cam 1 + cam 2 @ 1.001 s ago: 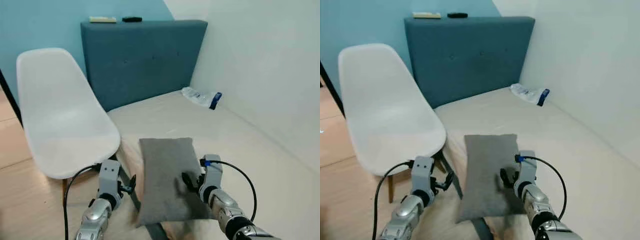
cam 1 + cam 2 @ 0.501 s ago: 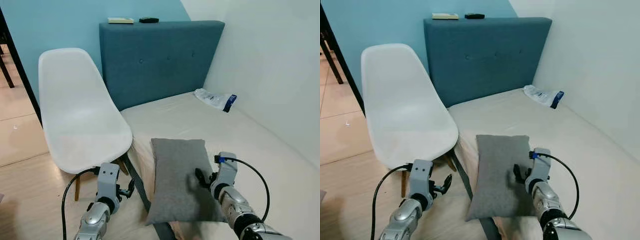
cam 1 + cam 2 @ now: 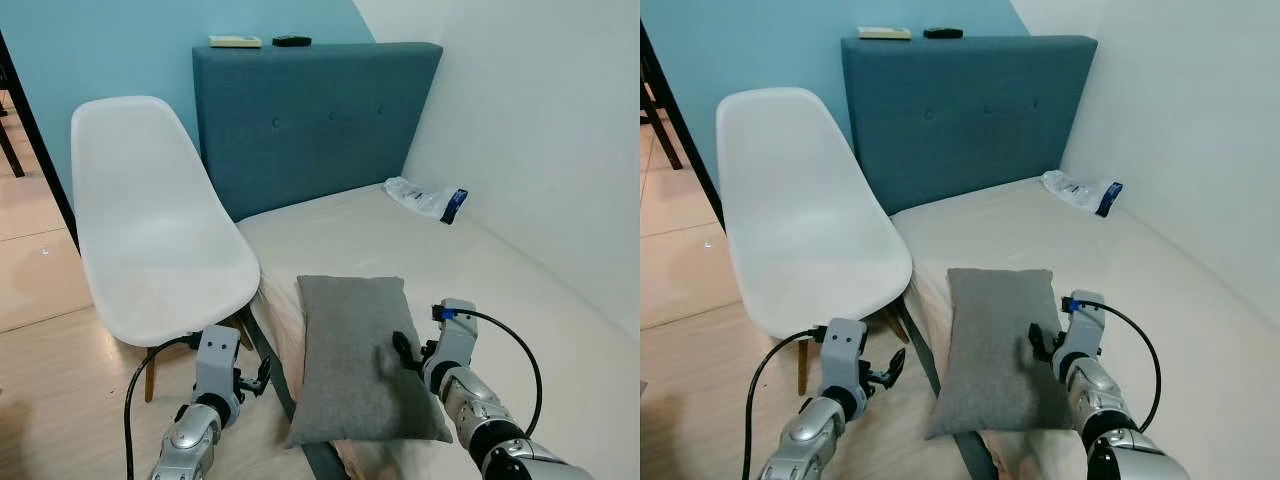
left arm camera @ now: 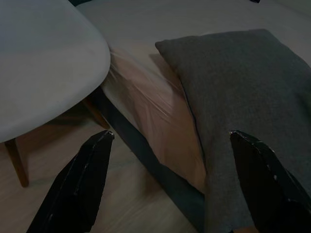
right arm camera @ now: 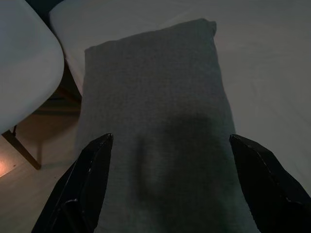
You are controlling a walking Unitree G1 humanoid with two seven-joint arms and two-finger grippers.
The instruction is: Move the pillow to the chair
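The left fingers (image 4: 80, 187) are spread wide, hanging low beside the bed edge, below the front of the chair (image 3: 150, 250), gripping nothing. The pillow (image 3: 360, 355) lies on the bed (image 3: 520, 290) near its edge, just right of the chair, its long axis running from the robot toward the headboard (image 3: 310, 120). The right fingers (image 5: 257, 189) are also spread, one either side of the pillow's width in the wrist view, poised over its near right part; contact cannot be told. The right arm is nearer, so it likely takes the pillow and carries it left to the seat.
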